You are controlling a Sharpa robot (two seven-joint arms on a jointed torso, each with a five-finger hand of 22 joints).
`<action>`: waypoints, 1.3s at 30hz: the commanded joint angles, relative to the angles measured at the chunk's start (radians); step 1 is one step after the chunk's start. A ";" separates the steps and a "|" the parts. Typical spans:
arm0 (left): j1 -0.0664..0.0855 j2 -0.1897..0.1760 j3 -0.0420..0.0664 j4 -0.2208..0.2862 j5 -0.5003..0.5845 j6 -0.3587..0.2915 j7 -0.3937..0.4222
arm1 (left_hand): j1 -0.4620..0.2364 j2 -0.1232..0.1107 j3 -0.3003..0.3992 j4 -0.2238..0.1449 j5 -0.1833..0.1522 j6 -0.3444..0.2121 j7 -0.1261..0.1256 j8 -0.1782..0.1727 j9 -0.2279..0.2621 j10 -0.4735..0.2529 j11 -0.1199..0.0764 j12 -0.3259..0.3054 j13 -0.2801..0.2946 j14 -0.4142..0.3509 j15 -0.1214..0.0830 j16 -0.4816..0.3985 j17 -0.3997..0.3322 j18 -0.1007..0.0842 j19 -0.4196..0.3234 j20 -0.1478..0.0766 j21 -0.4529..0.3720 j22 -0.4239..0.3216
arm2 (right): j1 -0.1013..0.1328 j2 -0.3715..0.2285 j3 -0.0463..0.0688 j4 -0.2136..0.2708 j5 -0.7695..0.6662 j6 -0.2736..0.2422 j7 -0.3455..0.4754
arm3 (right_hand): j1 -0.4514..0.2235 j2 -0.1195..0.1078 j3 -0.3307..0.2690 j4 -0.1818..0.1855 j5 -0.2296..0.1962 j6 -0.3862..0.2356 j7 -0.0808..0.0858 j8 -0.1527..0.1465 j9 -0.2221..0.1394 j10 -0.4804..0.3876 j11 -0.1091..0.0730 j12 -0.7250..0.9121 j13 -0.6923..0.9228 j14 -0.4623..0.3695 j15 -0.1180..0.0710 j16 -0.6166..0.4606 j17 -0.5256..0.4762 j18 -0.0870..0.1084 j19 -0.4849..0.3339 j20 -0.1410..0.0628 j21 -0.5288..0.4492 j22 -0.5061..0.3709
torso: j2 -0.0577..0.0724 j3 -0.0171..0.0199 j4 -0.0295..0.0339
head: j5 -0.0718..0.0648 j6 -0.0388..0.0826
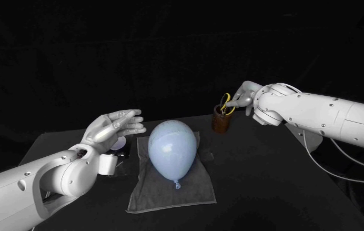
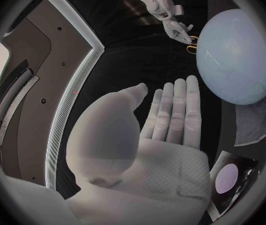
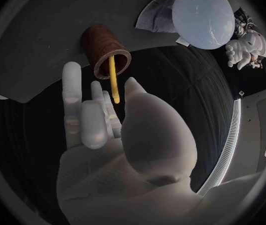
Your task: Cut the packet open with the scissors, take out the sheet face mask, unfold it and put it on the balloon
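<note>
One pair of scissors [image 3: 112, 80] stands inside holder [image 3: 101, 42]; right hand [image 3: 117, 145] beside.

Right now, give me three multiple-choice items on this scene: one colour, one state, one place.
1. The balloon is: A red; B pale blue; C green.
2. The left hand is: A open and empty; B holding the balloon; C a closed fist.
3. The scissors stand: A in the left hand; B on the balloon; C in the brown cup.

B, it lies pale blue on the grey towel.
A, its fingers are extended with nothing in them.
C, the yellow handles rise from the cup's mouth.
</note>
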 commanded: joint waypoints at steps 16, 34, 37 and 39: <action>0.002 0.002 0.001 -0.016 0.019 0.017 -0.003 | -0.004 0.009 -0.007 0.020 0.002 0.000 0.015 -0.007 0.002 -0.003 0.010 -0.007 -0.002 0.008 0.008 -0.013 -0.001 0.012 0.003 0.009 -0.011 -0.004 | -0.001 -0.014 0.000 0.009 0.050 -0.019 0.043 | 0.117 0.056 0.160 -0.005 -0.016 0.085 -0.034 0.011 -0.002 0.086 -0.028 -0.020 -0.007 0.040 -0.034 0.104 0.113 0.008 0.013 -0.032 0.060 0.066 | 0.000 0.0003 0.0013 | 0.000 0.000; 0.002 0.002 0.001 -0.023 0.033 0.020 -0.011 | -0.014 0.017 -0.020 0.040 0.003 -0.011 0.027 -0.017 0.000 -0.018 0.019 -0.014 -0.004 0.012 0.013 -0.028 0.002 0.012 0.005 0.013 -0.021 -0.006 | -0.001 -0.002 0.000 -0.001 0.134 -0.135 0.117 | 0.003 -0.036 0.575 -0.140 -0.043 0.141 -0.048 0.041 0.049 0.182 -0.044 -0.079 -0.007 0.063 -0.042 0.214 0.253 -0.001 -0.006 -0.040 0.156 0.190 | 0.000 0.0001 0.0005 | -0.002 -0.002; 0.002 0.002 0.001 -0.024 0.035 0.022 -0.012 | -0.015 0.019 -0.020 0.042 0.003 -0.012 0.027 -0.018 -0.001 -0.019 0.020 -0.014 -0.004 0.012 0.014 -0.029 0.002 0.012 0.005 0.013 -0.022 -0.006 | -0.001 -0.004 0.000 -0.003 0.142 -0.158 0.118 | -0.014 -0.040 0.582 -0.146 -0.041 0.143 -0.050 0.044 0.054 0.185 -0.046 -0.079 -0.007 0.065 -0.044 0.220 0.263 -0.003 -0.002 -0.038 0.166 0.206 | 0.000 0.0002 0.0002 | -0.001 -0.001; 0.002 0.002 0.001 -0.025 0.035 0.023 -0.013 | -0.016 0.020 -0.021 0.043 0.002 -0.013 0.028 -0.019 -0.001 -0.020 0.020 -0.014 -0.004 0.012 0.014 -0.030 0.002 0.012 0.005 0.013 -0.023 -0.006 | -0.001 -0.007 0.000 -0.002 0.144 -0.169 0.118 | -0.019 -0.040 0.585 -0.150 -0.041 0.145 -0.051 0.046 0.056 0.188 -0.047 -0.078 -0.007 0.066 -0.045 0.224 0.269 -0.004 0.001 -0.038 0.171 0.212 | 0.000 0.0004 0.0001 | -0.001 -0.001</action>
